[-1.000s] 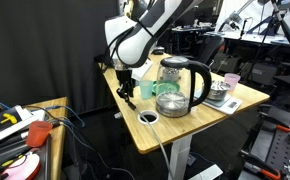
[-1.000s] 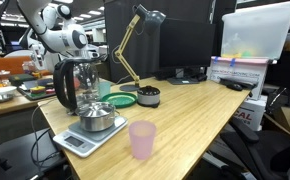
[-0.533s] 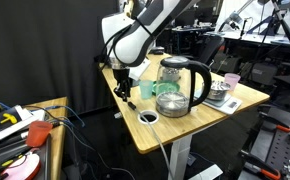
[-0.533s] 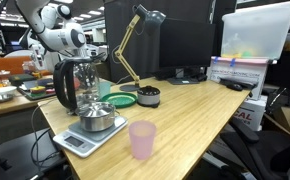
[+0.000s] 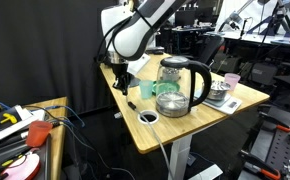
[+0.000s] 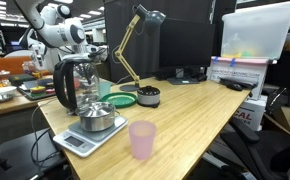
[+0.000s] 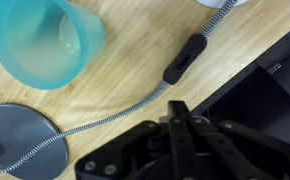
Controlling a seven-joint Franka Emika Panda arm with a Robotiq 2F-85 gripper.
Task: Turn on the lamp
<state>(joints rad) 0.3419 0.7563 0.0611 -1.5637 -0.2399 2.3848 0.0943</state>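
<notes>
end effector (image 7: pixel 179 110): fingers closed together, empty | lamp (image 7: pixel 20 140) base: apart, sideways | cord switch (image 7: pixel 185 58): just beyond tips

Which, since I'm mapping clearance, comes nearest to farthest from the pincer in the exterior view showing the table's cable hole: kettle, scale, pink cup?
1. Kettle, mid-table, closest to the pincer.
2. Scale, beyond the kettle.
3. Pink cup, at the table's far end.

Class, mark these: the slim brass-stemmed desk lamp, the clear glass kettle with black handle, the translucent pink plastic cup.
Desk lamp (image 6: pixel 150 15): in an exterior view, rounded head.
Glass kettle (image 5: pixel 173 82): in an exterior view, glass body.
Pink cup (image 6: pixel 142 140): in an exterior view, side wall.
</notes>
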